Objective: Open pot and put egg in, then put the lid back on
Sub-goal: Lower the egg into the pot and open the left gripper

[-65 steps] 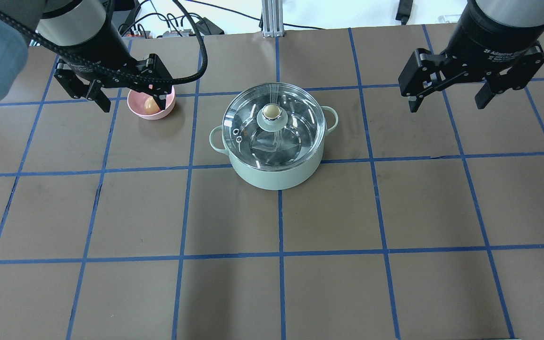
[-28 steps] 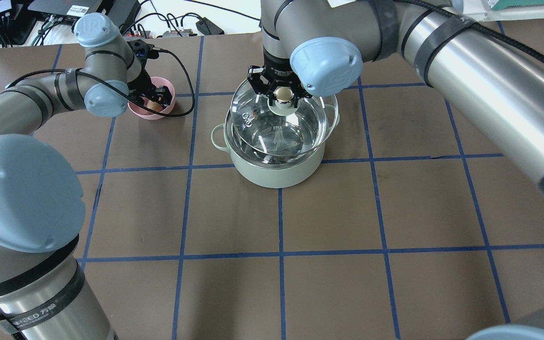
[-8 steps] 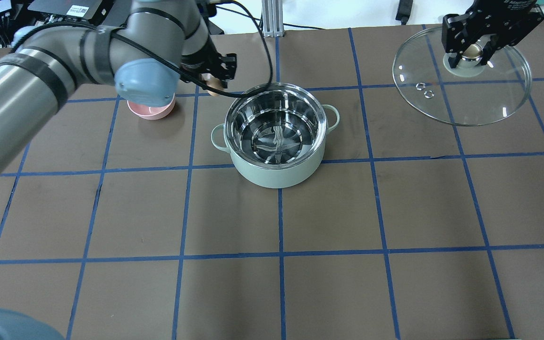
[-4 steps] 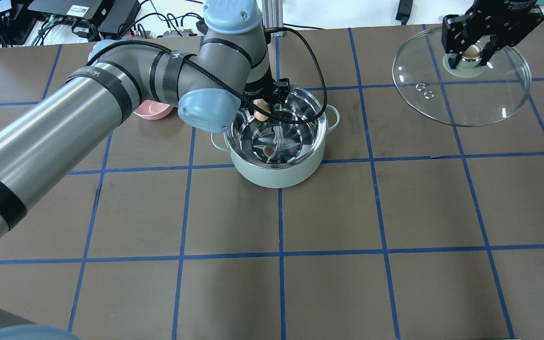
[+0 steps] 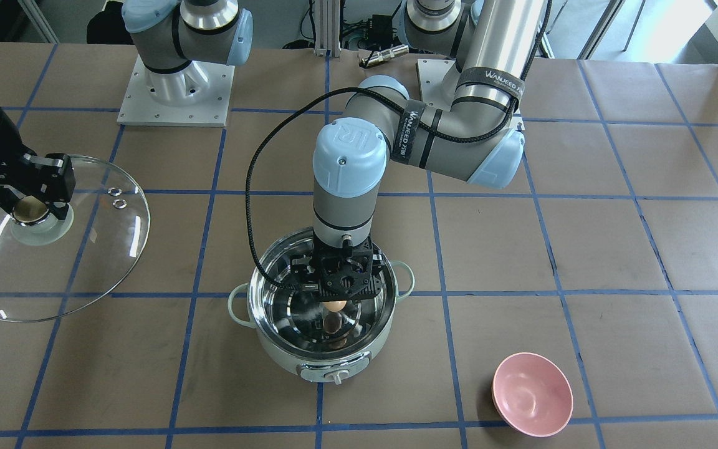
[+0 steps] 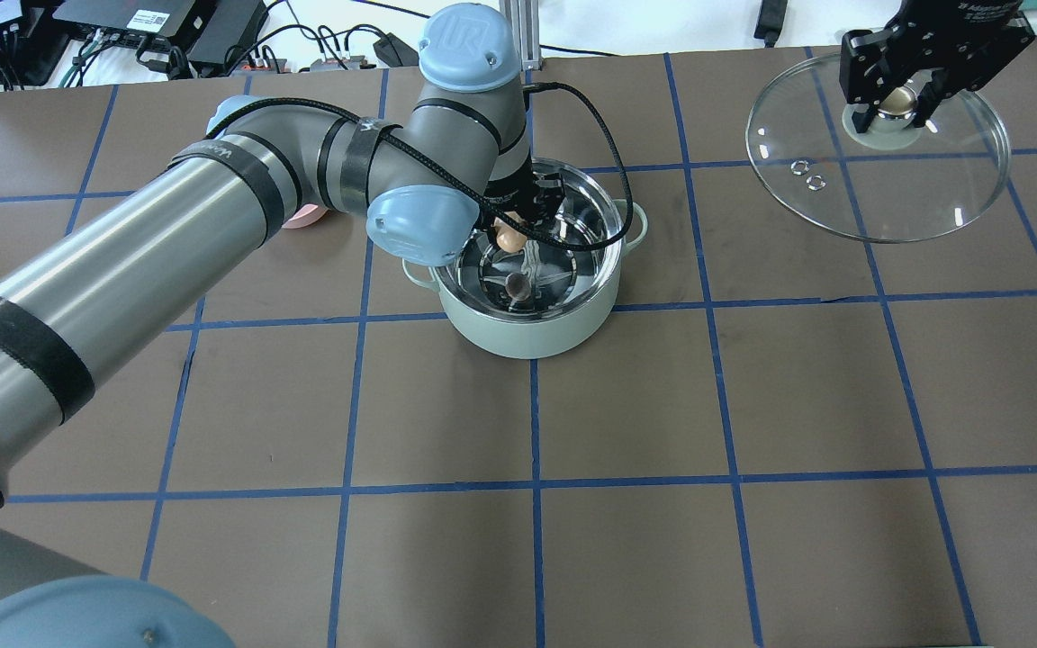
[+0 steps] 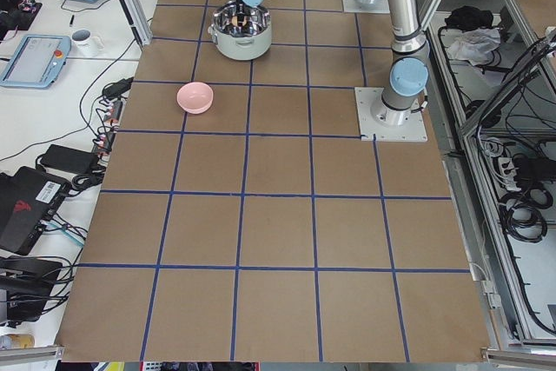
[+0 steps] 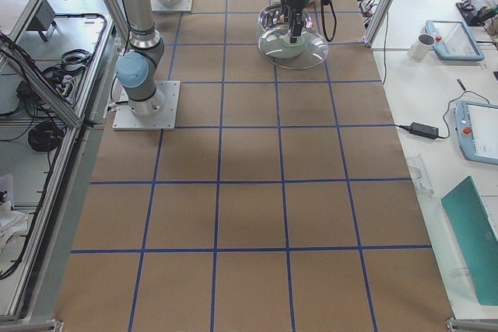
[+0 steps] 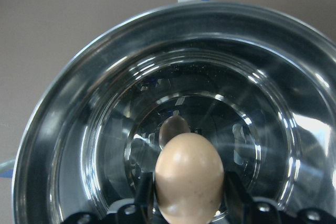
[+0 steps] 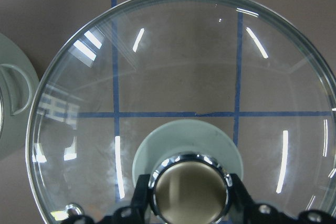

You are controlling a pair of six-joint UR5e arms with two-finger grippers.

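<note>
The mint-green pot [image 6: 527, 328] stands open at the table's middle, its steel inside bare; it also shows in the front view [image 5: 284, 358]. My left gripper [image 6: 511, 236] is opening around the tan egg [image 6: 509, 238], which is still between its fingers inside the pot's mouth, above the bottom. The egg [image 9: 189, 177] fills the lower middle of the left wrist view, its reflection below it on the steel. My right gripper [image 6: 899, 101] is shut on the knob of the glass lid [image 6: 879, 193] and holds it in the air at the far right, away from the pot. The lid also shows in the right wrist view [image 10: 173, 77].
An empty pink bowl [image 5: 532, 394] stands on the robot's left of the pot, mostly hidden by my left arm in the overhead view. Cables and electronics [image 6: 167, 27] lie beyond the table's far edge. Blue tape lines grid the brown table.
My left gripper has carried the egg from the pink bowl to over the pot and lowered it into the pot's mouth. The right gripper has lifted the lid off the pot and carried it to the far right.
</note>
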